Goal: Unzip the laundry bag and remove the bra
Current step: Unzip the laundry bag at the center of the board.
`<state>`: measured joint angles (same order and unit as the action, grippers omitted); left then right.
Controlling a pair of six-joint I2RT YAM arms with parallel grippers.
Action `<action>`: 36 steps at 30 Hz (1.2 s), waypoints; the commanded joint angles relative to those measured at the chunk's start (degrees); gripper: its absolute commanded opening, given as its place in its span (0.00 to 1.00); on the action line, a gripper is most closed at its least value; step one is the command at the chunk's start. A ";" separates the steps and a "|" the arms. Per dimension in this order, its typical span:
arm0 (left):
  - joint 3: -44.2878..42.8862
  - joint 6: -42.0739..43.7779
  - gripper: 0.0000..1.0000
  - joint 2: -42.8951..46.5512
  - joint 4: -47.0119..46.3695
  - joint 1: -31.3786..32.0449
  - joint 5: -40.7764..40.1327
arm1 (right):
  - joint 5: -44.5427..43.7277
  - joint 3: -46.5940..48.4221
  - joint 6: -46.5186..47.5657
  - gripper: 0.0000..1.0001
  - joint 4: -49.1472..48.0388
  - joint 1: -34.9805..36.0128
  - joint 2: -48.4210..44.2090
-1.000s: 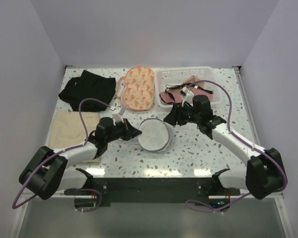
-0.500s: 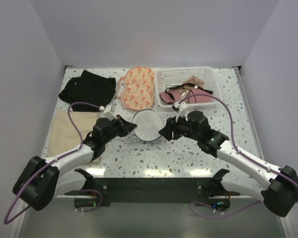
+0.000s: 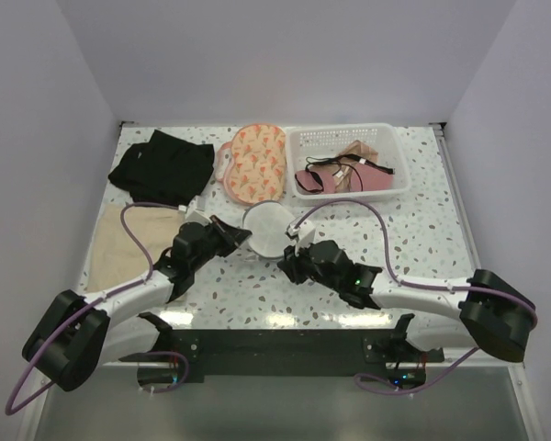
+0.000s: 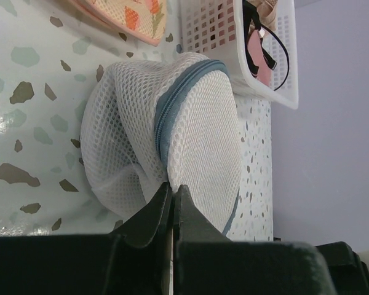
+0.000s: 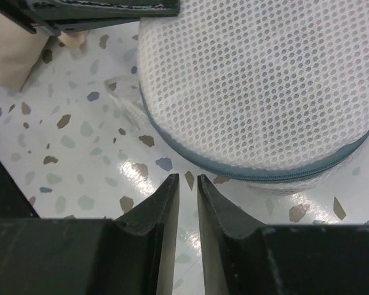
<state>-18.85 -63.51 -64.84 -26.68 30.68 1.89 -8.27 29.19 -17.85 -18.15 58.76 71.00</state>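
The laundry bag point(image 3: 266, 228) is a round white mesh pouch with a blue-grey zipper point(image 4: 163, 126) round its rim, lying mid-table. My left gripper point(image 3: 243, 237) is shut on a fold of its mesh at the left edge, and the left wrist view shows the tips point(image 4: 173, 187) pinching the fabric beside the zipper. My right gripper point(image 3: 287, 265) hovers just in front of the bag, jaws a narrow gap apart. In the right wrist view only table shows between them point(image 5: 187, 179), below the zipper band point(image 5: 264, 175). The bra is hidden; nothing shows through the mesh.
A white basket point(image 3: 354, 191) with pink, black-strapped garments stands at the back right. An orange patterned padded garment point(image 3: 254, 163) lies just behind the bag. A black garment point(image 3: 163, 165) lies back left and a beige cloth point(image 3: 129, 241) on the left.
The left gripper has moved the bag only a little, toward the back. The right arm has swung from the right of the bag to its near side, and its jaws have narrowed.
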 commanded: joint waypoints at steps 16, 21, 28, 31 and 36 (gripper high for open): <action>1.27 -4.52 0.00 -1.78 -8.39 1.23 0.66 | -9.74 1.75 -0.17 0.11 -17.00 3.81 8.27; 1.36 -4.70 0.00 -2.22 -8.13 1.32 -0.13 | -12.89 2.36 2.02 0.10 -16.39 7.58 7.57; 1.10 -5.22 0.00 -2.13 -8.30 1.32 -0.92 | -17.21 1.84 2.82 0.10 -16.39 10.67 7.75; 1.10 -5.57 0.00 -1.87 -8.30 1.40 -0.75 | -18.18 1.75 2.64 0.10 -18.05 11.11 9.33; 1.54 -6.37 0.00 -1.61 -8.39 1.40 -0.66 | -21.08 2.62 4.48 0.09 -24.20 11.20 14.32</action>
<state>-17.87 -68.45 -66.87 -32.05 31.66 1.43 -24.18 29.69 -15.25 -34.46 69.69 81.87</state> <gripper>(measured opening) 0.030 0.098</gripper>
